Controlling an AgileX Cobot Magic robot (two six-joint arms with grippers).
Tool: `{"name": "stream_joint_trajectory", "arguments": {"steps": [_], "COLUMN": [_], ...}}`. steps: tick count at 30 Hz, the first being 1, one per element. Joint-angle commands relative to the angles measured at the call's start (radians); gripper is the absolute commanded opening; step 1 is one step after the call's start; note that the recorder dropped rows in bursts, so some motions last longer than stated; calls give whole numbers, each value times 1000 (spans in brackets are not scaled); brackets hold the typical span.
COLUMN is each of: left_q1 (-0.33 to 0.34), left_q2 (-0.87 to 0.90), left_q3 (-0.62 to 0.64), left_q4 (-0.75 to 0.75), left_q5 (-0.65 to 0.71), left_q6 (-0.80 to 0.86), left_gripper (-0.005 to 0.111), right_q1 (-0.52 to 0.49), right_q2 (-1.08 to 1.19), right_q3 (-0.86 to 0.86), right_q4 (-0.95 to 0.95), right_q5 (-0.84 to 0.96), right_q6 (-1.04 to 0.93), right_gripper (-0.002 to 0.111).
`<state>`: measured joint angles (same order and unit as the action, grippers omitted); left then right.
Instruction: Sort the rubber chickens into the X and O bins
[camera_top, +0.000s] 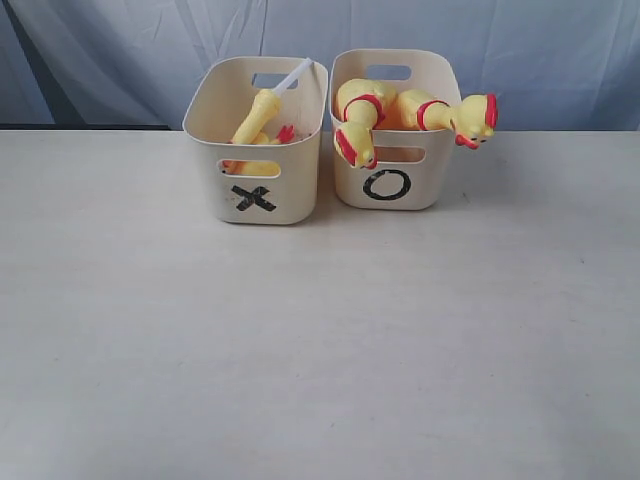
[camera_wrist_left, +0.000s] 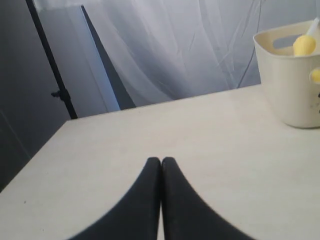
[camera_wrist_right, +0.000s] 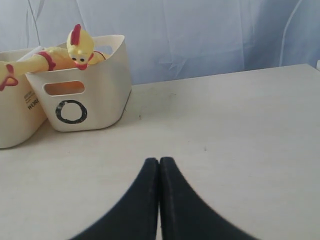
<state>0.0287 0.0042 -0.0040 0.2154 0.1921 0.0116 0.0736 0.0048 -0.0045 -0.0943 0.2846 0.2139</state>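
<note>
Rubber chickens (camera_top: 445, 113): light, soft, likely best pinched at the neck; left pincer (camera_wrist_left: 160, 167) and right pincer (camera_wrist_right: 159, 167) pressed together, empty

Soft, even light; X bin (camera_top: 300, 180) and O bin (camera_top: 422, 180) cast faint shadows on the worktop (camera_top: 300, 350); wrist views slightly blurred.

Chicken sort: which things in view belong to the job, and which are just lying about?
Job: X bin; O bin; small chickens in the X bin, count unclear; two long chickens draped over the O bin's rim.
Just there: white stick in the X bin; table; curtain; dark stand.
</note>
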Motion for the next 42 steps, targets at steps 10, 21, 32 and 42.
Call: {"name": "stream_joint_trajectory", "arguments": {"steps": [10, 21, 32, 42], "left_q1": [0, 0, 0, 0], "left_q2": [-4, -4, -4, -4], "left_q3": [4, 4, 4, 4], "left_q4": [-22, -11, -117, -137], "left_q5": [54, 36, 24, 30], "left_q6": [-3, -3, -67, -80], "left_gripper": [0, 0, 0, 0], "right_q1": [-3, -3, -3, -3], "right_q2": [-5, -5, -5, -5], "right_q3": [5, 5, 5, 5], "right_q4": [-6, -6, 94, 78], "right_q5": [9, -2, -4, 6], "right_q6": [-3, -3, -137, -248], "right_gripper": [0, 0, 0, 0]}}
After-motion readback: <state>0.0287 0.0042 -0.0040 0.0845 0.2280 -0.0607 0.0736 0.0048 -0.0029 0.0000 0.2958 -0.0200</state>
